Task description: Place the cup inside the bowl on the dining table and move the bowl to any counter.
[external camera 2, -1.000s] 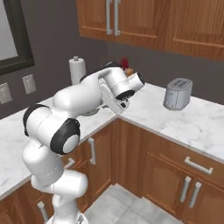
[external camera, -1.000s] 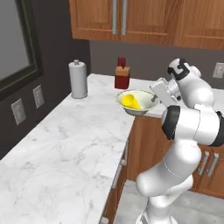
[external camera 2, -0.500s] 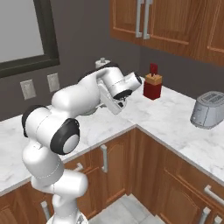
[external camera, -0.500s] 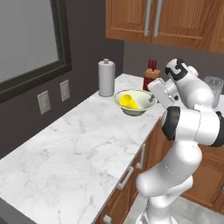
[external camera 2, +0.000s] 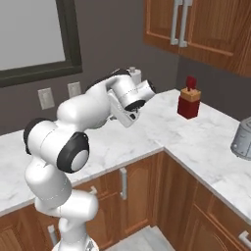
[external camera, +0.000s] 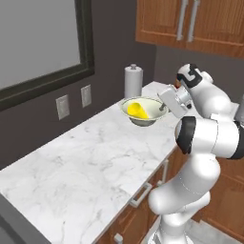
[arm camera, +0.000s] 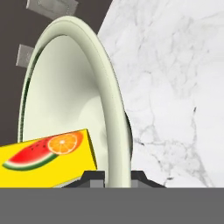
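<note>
The pale cream-green bowl (external camera: 147,108) hangs just over the white marble counter (external camera: 90,167), near its far end. I cannot tell whether its foot touches the top. The yellow cup (external camera: 136,110) lies on its side inside the bowl. My gripper (external camera: 164,106) is shut on the bowl's right rim. In the hand view the thin rim of the bowl (arm camera: 111,109) runs between my two fingertips (arm camera: 93,176), with my gripper (arm camera: 114,177) pinching it. The cup (arm camera: 48,155) shows a watermelon and orange picture there. The dining table is out of view.
A paper towel roll (external camera: 133,81) stands right behind the bowl by the dark wall. Two wall outlets (external camera: 62,106) sit under a framed window. A red knife block (external camera 2: 189,97) and a metal toaster (external camera 2: 242,138) stand on the counter's other leg, under wooden cabinets (external camera 2: 196,24).
The whole picture has shifted, so the base has turned to the left. The bowl with the cup in it stays in my shut gripper.
</note>
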Motion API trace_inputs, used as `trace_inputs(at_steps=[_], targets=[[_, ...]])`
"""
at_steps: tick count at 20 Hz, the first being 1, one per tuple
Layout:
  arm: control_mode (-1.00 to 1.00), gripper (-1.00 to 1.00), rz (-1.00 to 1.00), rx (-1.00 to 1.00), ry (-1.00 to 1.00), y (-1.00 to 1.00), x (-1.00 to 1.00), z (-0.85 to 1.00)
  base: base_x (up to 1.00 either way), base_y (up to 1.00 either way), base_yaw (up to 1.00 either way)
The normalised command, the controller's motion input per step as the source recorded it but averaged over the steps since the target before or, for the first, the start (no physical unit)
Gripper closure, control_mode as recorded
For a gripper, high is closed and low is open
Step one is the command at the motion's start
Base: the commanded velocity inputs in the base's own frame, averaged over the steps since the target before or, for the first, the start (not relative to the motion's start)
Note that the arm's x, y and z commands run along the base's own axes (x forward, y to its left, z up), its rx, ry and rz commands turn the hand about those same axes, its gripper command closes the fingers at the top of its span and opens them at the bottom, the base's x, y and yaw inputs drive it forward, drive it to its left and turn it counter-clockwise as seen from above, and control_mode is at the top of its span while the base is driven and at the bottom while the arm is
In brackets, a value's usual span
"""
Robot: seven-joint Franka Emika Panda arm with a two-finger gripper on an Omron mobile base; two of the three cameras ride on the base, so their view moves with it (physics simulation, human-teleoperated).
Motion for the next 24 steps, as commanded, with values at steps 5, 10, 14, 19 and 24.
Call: trace_inputs(at_steps=[5,10,14,19,24], targets=[[1.0,1.0,0.0,0.0,0.0,0.0,0.0,0.0,-0.22,0.4,0.69],[1.0,1.0,0.0,0.0,0.0,0.0,0.0,0.0,-0.92,-0.03,0.55],[1.0,1.0,0.0,0.0,0.0,0.0,0.0,0.0,-0.77,0.07,0.59],[1.0,1.0,0.0,0.0,0.0,0.0,0.0,0.0,-0.21,0.43,0.64],[1.0,1.0,0.0,0.0,0.0,0.0,0.0,0.0,-0.01,0.79,0.7]])
